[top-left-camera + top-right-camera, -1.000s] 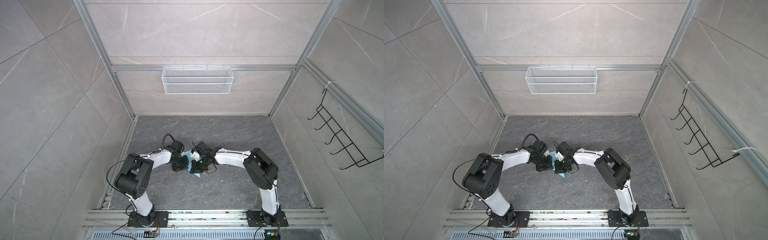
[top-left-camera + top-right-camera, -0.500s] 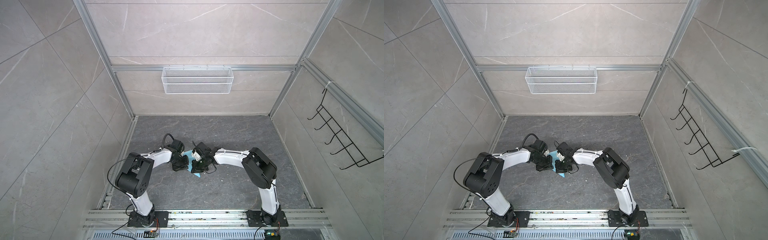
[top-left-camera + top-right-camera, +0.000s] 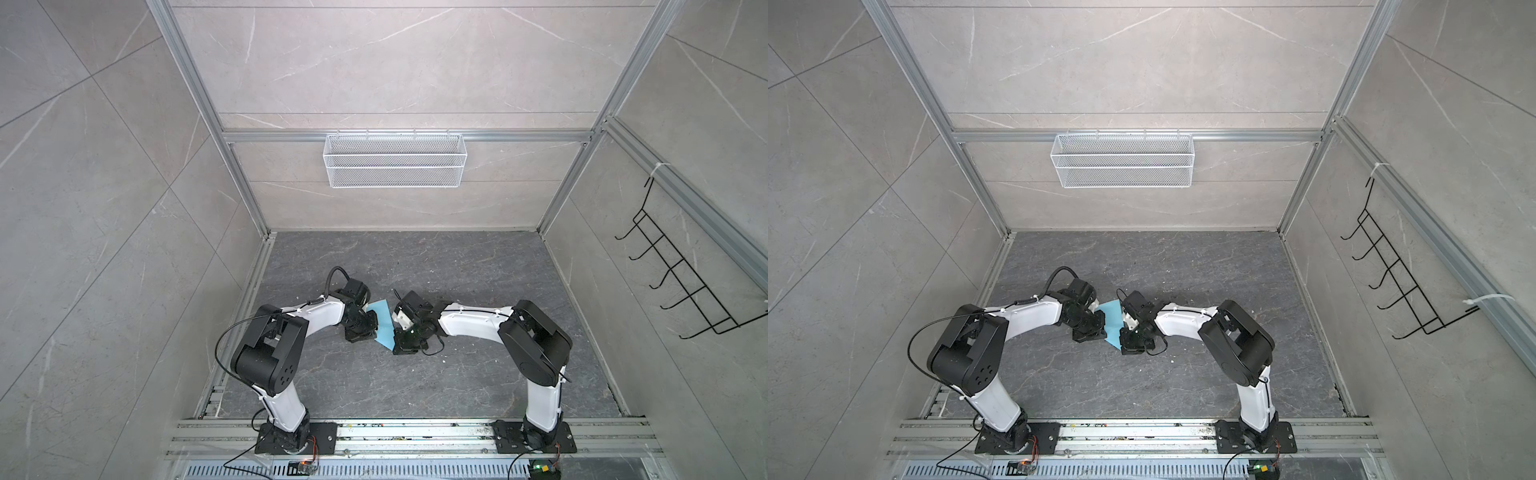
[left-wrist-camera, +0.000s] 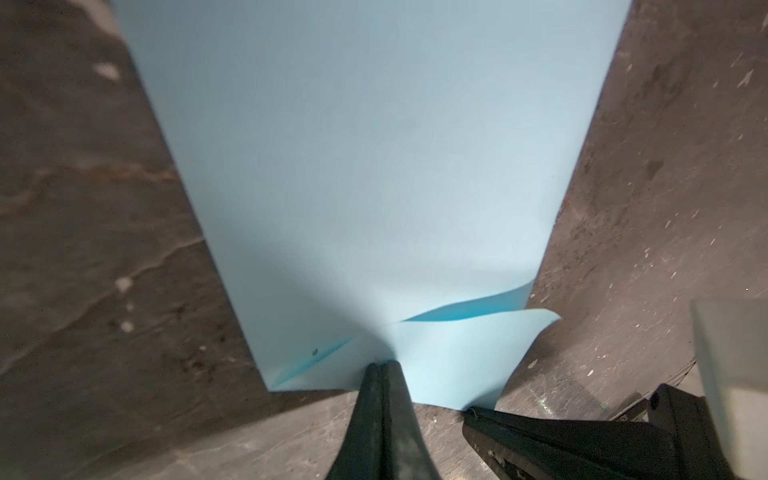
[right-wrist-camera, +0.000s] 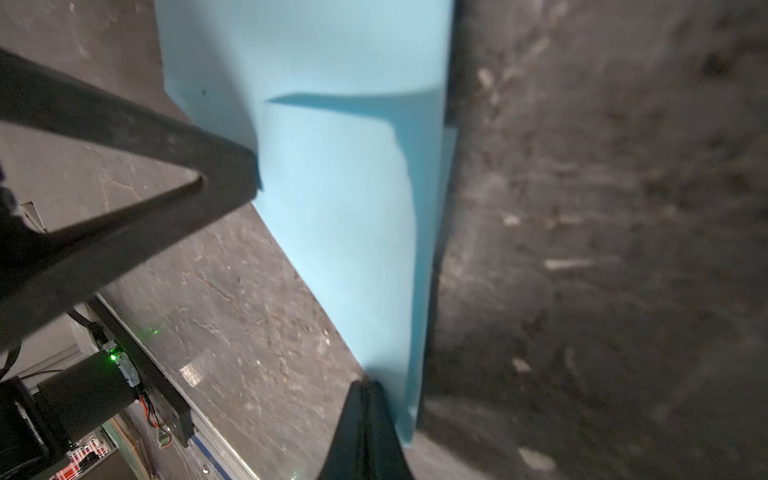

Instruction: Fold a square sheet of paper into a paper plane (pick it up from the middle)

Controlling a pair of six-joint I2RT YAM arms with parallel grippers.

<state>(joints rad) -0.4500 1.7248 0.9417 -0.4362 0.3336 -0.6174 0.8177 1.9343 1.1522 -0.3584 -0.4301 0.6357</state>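
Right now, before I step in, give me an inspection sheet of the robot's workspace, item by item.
Surface: dark grey stone-look tabletop, scuffed.
Job's things: light-blue sheet of paper, partly folded, layers parting near one edge; no finished plane.
Clutter: small pale flecks scattered on the surface.
Pincers: left pincer shut on the sheet's edge; right pincer shut on another edge.
Cables: black cable loops over the left wrist; another arcs beside the left elbow.
Surroundings: white wire basket on the back wall, black hook rack on the right wall.

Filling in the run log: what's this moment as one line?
sheet: light blue, two layers showing | left gripper: shut on sheet edge | right gripper: shut on sheet edge
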